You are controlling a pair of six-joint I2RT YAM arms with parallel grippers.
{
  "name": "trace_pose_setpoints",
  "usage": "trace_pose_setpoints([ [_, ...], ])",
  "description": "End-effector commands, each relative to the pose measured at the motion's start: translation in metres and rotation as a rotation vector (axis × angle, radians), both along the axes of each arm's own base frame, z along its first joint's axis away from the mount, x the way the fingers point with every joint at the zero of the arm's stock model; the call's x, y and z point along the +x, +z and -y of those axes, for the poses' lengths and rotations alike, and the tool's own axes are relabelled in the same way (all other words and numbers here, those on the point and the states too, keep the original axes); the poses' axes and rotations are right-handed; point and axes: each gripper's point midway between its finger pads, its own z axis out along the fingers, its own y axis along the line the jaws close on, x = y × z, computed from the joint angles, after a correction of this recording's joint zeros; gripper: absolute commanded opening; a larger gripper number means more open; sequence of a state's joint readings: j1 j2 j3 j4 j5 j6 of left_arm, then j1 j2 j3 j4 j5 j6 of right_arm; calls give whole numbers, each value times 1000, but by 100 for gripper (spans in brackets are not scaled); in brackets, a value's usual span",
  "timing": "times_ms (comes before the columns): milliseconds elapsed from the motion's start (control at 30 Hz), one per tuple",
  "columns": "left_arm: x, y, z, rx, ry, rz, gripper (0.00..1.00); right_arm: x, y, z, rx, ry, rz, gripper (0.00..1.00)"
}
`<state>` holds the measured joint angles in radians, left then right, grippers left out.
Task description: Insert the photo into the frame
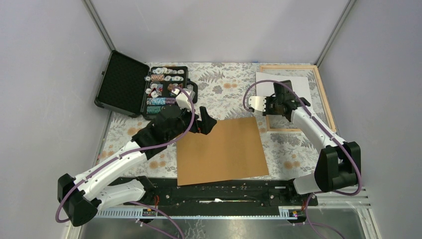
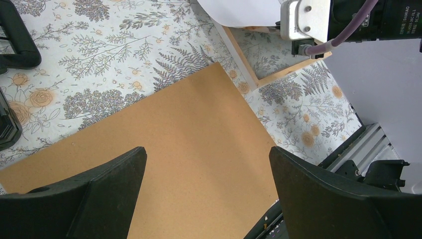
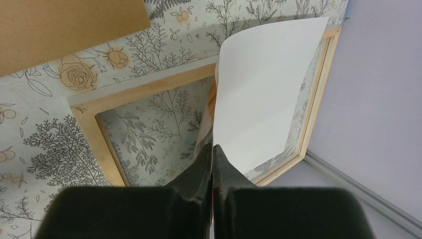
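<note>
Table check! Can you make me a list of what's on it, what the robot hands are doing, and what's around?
Surface: floral cloth covers the table.
Job's things: the photo, white back up, curls above the frame, which lies flat at the far right.
Clutter: brown backing board in the middle; open black case of poker chips far left.
Grippers: right gripper shut on the photo's edge; left gripper open above the board.
Cables: purple cables trail from each gripper.
Surroundings: plain pale walls; metal rail at the near edge.
</note>
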<state>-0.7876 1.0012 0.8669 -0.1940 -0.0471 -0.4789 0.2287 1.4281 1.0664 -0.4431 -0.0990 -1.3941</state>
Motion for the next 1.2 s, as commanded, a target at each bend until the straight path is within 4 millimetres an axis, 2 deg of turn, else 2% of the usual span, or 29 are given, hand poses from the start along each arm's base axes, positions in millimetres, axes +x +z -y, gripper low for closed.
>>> trace_pose_setpoints([
  [0,1,10,-1,-20,11,29,99,1,5,2,-43,9,29,0],
  [200,0,11,0,-24,3,30,99,19,12,31,-104,-93,81,0],
  [300,-1,11,0,-21,2,33,99,24,13,35,-102,-88,98,0],
  [400,-2,13,0,-20,0,39,99,30,10,35,-103,-70,105,0],
  [533,-3,15,0,-21,-2,46,99,39,-3,35,-122,-57,83,0],
  [833,-6,17,0,-15,-7,56,99,57,-2,37,-159,-27,124,0],
  [1167,-7,19,0,-14,-5,64,99,69,-11,34,-174,7,125,0],
])
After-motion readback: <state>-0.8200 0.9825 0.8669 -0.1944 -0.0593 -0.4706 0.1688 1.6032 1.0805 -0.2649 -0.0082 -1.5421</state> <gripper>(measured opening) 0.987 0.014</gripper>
